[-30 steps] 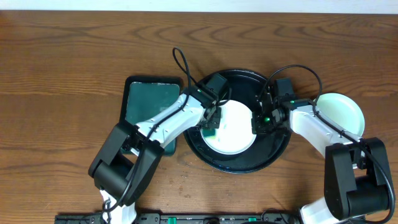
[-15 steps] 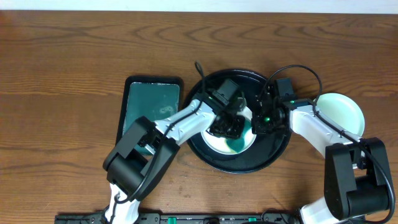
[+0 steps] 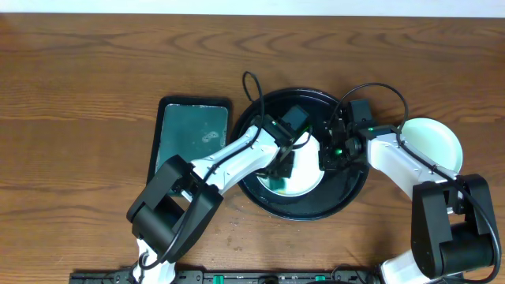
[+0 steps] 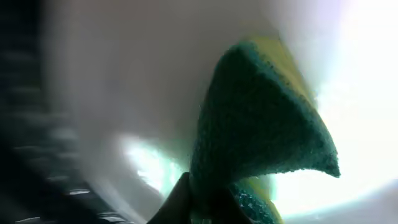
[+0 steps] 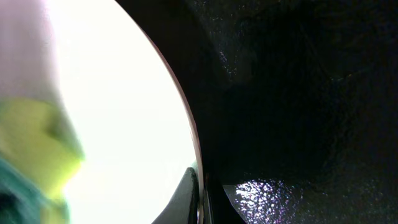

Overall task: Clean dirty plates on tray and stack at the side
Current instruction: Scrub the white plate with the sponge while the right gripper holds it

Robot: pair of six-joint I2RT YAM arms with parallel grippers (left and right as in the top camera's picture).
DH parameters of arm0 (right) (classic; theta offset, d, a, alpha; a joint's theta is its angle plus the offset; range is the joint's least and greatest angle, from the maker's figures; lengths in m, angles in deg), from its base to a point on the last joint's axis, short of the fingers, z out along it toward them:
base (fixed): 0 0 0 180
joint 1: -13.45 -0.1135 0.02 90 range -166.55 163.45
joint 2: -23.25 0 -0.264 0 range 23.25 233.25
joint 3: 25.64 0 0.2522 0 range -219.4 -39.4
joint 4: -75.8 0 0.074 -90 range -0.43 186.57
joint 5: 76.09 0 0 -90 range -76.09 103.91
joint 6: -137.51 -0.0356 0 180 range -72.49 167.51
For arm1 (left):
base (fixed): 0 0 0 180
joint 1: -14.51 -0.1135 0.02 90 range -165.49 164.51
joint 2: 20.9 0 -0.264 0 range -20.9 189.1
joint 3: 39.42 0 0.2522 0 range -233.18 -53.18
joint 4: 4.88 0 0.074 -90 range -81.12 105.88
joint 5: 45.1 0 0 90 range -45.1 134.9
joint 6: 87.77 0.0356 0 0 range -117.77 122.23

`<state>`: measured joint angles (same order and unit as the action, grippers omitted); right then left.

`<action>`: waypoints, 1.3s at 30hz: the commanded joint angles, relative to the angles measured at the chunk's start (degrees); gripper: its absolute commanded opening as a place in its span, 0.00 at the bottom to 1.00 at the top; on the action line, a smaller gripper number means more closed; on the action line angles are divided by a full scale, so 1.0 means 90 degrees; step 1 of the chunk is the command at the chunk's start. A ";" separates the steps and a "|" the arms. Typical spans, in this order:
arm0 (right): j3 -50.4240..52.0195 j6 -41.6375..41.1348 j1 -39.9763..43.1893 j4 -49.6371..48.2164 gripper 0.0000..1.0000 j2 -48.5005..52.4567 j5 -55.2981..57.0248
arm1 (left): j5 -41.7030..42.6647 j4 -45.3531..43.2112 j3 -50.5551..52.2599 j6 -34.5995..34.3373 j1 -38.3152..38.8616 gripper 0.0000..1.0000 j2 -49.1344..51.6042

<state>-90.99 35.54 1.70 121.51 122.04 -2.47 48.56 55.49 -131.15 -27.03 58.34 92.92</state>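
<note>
Sponge on plate, both grippers clamped.
My left gripper pinches the sponge against the plate in the black tray. My right gripper nips that plate's rim. A second plate lies just beside the tray, on my right.

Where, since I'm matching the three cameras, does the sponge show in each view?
Overhead: the sponge is just below the picture's centre, on the lower left part of the plate.
Left wrist: the sponge is right of centre, large, green face towards the camera.
Right wrist: the sponge is a yellow-green blur at the lower left edge.
Shared landmark: the white plate.
</note>
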 commanded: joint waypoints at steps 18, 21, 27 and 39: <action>0.0151 0.0005 -0.0036 0.0017 0.01 0.0257 0.0313 | -0.0578 -0.0743 -0.0029 0.0797 -0.0350 0.07 0.0338; 0.0151 0.0005 -0.0036 0.0019 0.01 0.0257 0.0313 | 0.1460 -0.1450 -0.0017 0.0794 -0.0401 0.07 0.0381; 0.0151 0.0002 -0.0036 0.0010 0.01 0.0257 0.0311 | 0.3038 -0.2484 -0.0017 0.0376 -0.0350 0.08 0.0619; 0.0151 0.0005 -0.0036 -0.0005 0.01 0.0257 0.0311 | 0.4736 -0.2229 -0.0017 0.0520 -0.0248 0.07 0.0918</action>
<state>-90.99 34.86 1.59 121.20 122.69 -4.83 78.92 33.94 -131.98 -23.36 53.12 98.47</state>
